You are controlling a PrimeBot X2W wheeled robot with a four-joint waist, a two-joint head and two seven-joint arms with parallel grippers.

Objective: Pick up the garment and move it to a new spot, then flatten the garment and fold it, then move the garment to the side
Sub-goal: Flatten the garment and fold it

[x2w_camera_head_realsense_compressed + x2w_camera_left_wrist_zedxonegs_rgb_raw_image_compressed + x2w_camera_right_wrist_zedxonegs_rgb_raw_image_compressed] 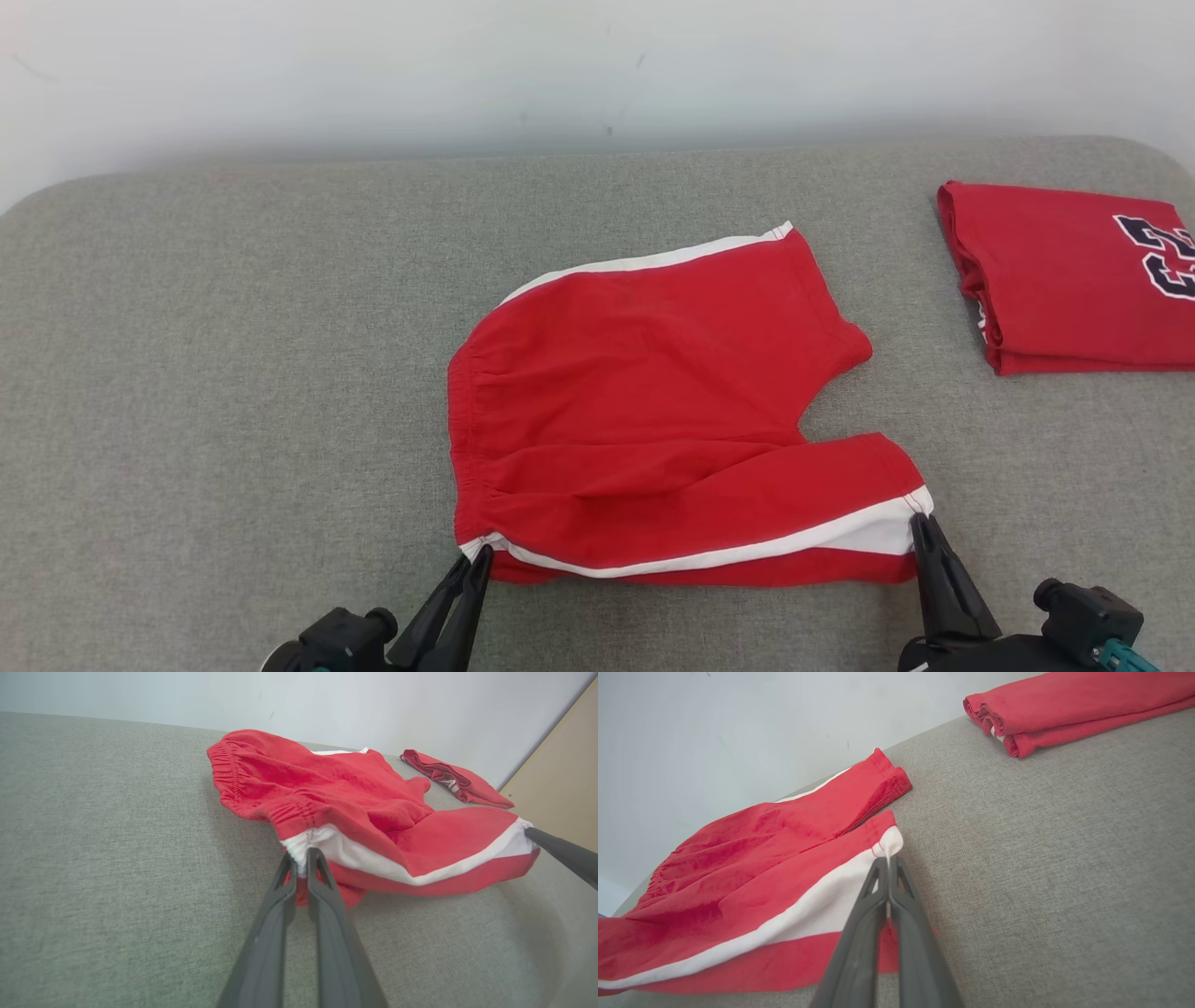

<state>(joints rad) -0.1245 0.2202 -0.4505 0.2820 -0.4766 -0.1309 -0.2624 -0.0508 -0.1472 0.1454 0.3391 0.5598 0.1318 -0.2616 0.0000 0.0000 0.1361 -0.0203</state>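
1. Lying at the middle of the grey padded surface (pixel 233 420) in the head view, the red shorts (pixel 653 401) have the waistband to the left and both legs to the right. A folded red garment (pixel 1064 280) rests well apart at the far right, near the white wall (pixel 560 65).
2. Head view, continued: the left gripper (pixel 478 558) meets the near waistband corner. The right gripper (pixel 920 523) meets the near leg's hem corner, on the white stripe (pixel 747 551).
3. Left wrist view: the left gripper's fingers are clenched on the white end of the waistband, with cloth pinched between them. That corner is raised slightly off the surface. The right gripper's dark finger touches the hem corner at the right, and a beige panel (pixel 560 765) stands behind it.
4. Right wrist view: the right gripper's fingers are pressed together, grasping the white hem corner. The rest of the shorts lie spread to the left, and the folded red garment lies at the upper right.
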